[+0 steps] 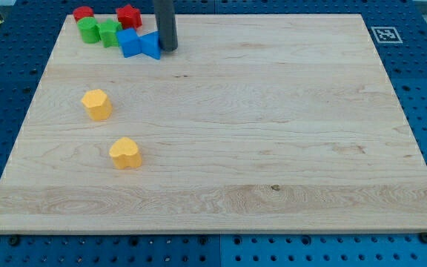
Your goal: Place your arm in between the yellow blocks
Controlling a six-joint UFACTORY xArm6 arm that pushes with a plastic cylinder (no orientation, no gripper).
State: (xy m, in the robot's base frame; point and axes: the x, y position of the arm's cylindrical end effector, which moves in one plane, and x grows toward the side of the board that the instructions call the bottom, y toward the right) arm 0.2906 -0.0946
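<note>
Two yellow blocks lie on the left part of the wooden board: a yellow hexagonal block and, below and to its right, a yellow heart-shaped block. They are apart, with a gap of bare board between them. My tip is near the view's top, touching the right side of a blue block. The tip is well above and to the right of both yellow blocks.
A cluster of blocks sits at the top left: a red block, a red star-shaped block, two green blocks, and another blue block. A marker tag is at the board's top right corner.
</note>
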